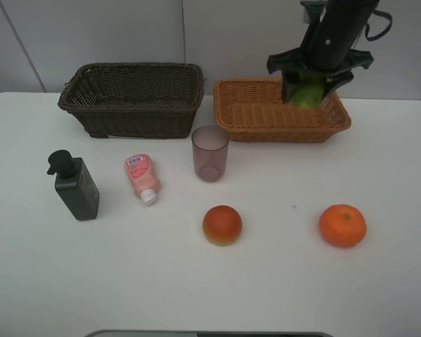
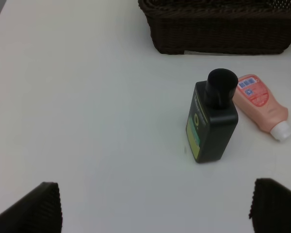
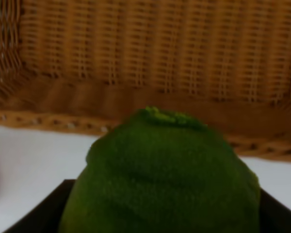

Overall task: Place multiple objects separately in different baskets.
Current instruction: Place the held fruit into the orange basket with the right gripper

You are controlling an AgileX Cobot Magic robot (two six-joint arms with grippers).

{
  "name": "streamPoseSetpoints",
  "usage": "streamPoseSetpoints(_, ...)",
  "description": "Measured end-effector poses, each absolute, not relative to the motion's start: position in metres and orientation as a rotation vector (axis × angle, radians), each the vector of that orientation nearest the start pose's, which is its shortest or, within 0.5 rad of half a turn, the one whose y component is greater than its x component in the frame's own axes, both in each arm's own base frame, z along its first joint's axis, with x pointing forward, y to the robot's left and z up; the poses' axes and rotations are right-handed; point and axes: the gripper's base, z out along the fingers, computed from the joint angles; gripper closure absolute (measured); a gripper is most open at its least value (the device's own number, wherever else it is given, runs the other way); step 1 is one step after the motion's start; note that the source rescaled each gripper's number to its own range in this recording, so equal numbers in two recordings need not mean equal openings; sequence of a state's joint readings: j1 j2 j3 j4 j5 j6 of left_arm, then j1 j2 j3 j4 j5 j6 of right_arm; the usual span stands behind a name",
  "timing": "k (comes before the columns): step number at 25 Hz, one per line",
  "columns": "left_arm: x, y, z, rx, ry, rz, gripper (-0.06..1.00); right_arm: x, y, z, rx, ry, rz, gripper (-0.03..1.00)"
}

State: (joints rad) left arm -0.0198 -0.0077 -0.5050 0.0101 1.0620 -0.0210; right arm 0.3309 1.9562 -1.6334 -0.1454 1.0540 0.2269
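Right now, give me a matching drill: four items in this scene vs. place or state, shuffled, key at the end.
Items
1. green fruit
2. pink tube
3. mauve cup
4. tangerine

Place or state
A. lying on its side on the table
B. gripped by the right end effector, up by the tan basket
C. farthest right of the loose items in the exterior view
D. upright, in front of the gap between the dark basket and the tan basket

Pairs: 1-B, 2-A, 3-D, 4-C
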Motion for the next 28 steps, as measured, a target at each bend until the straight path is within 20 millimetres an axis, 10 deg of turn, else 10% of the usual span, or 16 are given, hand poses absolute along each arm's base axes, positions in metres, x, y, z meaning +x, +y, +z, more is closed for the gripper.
streamPoseSetpoints(9,-0.007,0.001,0.279,-0.002,2.033,-0.014,-0.06,0.458,0.145,0.213,-0.222,2.765,-0.049,0.9)
streamPoseSetpoints(28,-0.007,0.001,0.279,-0.002,2.033,-0.014,-0.06,0.487,0.158,0.138,-0.247,2.671,0.011,0.9)
